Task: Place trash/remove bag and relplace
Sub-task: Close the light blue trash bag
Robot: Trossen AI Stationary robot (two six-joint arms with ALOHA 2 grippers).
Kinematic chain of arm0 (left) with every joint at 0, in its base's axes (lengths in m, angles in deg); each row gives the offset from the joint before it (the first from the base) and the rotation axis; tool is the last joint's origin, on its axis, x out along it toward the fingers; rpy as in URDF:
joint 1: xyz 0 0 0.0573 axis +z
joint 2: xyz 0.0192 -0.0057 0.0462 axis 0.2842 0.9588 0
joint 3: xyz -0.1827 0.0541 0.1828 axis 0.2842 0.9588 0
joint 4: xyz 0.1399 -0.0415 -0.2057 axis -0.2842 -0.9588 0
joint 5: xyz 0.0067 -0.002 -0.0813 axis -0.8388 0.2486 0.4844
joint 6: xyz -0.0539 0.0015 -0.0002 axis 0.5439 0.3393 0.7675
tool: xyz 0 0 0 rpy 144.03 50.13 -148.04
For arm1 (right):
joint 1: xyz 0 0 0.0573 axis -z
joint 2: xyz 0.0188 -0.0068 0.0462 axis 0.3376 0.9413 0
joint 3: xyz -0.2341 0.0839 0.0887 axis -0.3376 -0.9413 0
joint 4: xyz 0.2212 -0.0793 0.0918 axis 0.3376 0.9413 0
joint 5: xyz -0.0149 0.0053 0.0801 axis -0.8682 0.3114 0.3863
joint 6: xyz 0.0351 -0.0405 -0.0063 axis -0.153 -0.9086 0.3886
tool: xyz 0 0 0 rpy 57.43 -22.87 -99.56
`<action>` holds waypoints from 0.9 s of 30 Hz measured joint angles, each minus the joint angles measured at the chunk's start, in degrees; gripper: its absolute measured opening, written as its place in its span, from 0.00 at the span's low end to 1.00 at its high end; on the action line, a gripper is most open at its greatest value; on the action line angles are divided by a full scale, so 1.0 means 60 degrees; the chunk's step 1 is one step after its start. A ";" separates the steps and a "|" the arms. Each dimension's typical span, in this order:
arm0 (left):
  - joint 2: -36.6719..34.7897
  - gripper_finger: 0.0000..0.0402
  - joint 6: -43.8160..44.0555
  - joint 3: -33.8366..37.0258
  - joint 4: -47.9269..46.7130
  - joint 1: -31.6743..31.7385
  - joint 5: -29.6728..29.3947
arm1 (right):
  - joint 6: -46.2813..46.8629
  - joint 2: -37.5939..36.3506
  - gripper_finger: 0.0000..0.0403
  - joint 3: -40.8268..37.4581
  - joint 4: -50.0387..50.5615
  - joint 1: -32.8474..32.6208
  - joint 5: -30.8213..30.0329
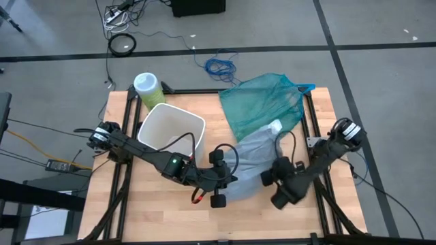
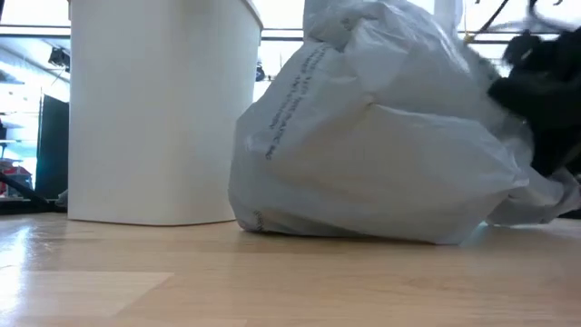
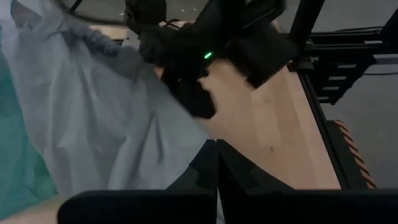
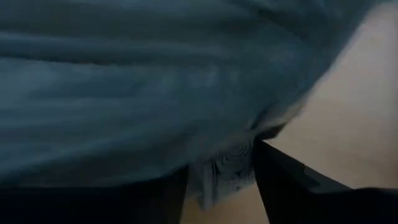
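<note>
The pale grey-white bag (image 1: 253, 158) lies bulging on the table, right of the white bin (image 1: 170, 129); it also shows in the low view (image 2: 381, 136). My left gripper (image 1: 230, 179) is shut, level, at the bag's near-left edge (image 3: 186, 140). My right gripper (image 1: 267, 178) is closing on the bag's near-right side. A teal-green bag (image 1: 266, 102) lies at the far right, partly over the table edge. No trash scraps show. My left gripper's shut fingers (image 3: 205, 165) lie against the bag's lower edge, coming level from the table's left; I cannot tell whether any plastic is between them. My right gripper has a bunched, printed fold of the bag (image 4: 227, 171) between its two fingers, coming from the table's right, low over the table. The bag rests on the table.
The bin stands upright at the far left with a green-and-white cylinder (image 1: 146, 87) behind it. Black frame rails (image 1: 320, 136) run along the table's sides. Bare wood (image 1: 157, 211) lies along the near edge. Cables lie on the floor beyond the table.
</note>
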 joint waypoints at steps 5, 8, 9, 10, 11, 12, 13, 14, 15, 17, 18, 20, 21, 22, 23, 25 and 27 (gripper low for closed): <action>0.0000 0.01 0.0003 -0.0002 0.0037 0.0000 -0.0004 | -0.0613 -0.0219 0.06 0.0132 -0.0276 0.0683 0.1041; 0.0000 0.01 0.0007 -0.0001 0.0271 0.0000 -0.0004 | -0.1385 -0.0482 0.01 0.0813 -0.0112 0.0686 0.1437; 0.0000 0.01 0.0007 0.0000 0.0438 0.0000 -0.0007 | -0.1831 -0.0641 0.01 0.1146 -0.0105 0.0686 0.1524; 0.0000 0.01 0.0003 0.0000 0.0595 0.0000 -0.0011 | -0.2300 -0.0806 0.00 0.1575 -0.0122 0.0679 0.1585; 0.0000 0.01 0.0007 -0.0004 0.0821 0.0000 -0.0007 | -0.2673 -0.0952 0.00 0.2026 -0.0110 0.0679 0.1649; 0.0000 0.01 0.0007 -0.0003 0.1070 0.0000 -0.0007 | -0.2992 -0.1099 0.00 0.2488 -0.0087 0.0679 0.1718; 0.0000 0.01 0.0007 0.0000 0.1263 0.0000 -0.0009 | -0.3193 -0.1242 0.00 0.2966 -0.0040 0.0696 0.1856; 0.0000 0.01 0.0005 0.0000 0.1476 0.0000 -0.0009 | -0.3406 -0.1384 0.00 0.3452 -0.0033 0.0741 0.1922; 0.0000 0.01 -0.0023 -0.0002 0.1664 0.0000 -0.0007 | -0.3599 -0.1504 0.00 0.3951 -0.0025 0.0786 0.1924; 0.0000 0.01 -0.0074 -0.0001 0.1915 0.0000 -0.0008 | -0.3909 -0.1707 0.00 0.4928 0.0096 0.0914 0.1917; 0.0000 0.01 -0.0073 -0.0003 0.2027 0.0000 -0.0010 | -0.4049 -0.1763 0.00 0.5384 0.0212 0.0988 0.1860; 0.0000 0.01 -0.0066 0.0000 0.2221 0.0000 -0.0011 | -0.4412 -0.1853 0.00 0.6245 0.0404 0.1137 0.1816; 0.0000 0.01 -0.0066 0.0000 0.2352 0.0000 -0.0011 | -0.4746 -0.1903 0.00 0.6677 0.0431 0.1259 0.1908; 0.0000 0.01 -0.0066 0.0000 0.2450 -0.0003 -0.0011 | -0.5085 -0.1961 0.00 0.7070 0.0395 0.1353 0.1986; 0.0000 0.01 -0.0064 -0.0004 0.2534 -0.0032 -0.0013 | -0.5409 -0.2004 0.00 0.7449 0.0393 0.1441 0.2037; 0.0000 0.01 -0.0066 -0.0004 0.2611 -0.0055 -0.0013 | -0.5943 -0.2033 0.00 0.8108 0.0336 0.1625 0.2062; 0.0081 0.01 -0.0066 -0.0005 0.2800 -0.0056 -0.0013 | -0.6471 -0.2019 0.00 0.8626 0.0202 0.1818 0.2115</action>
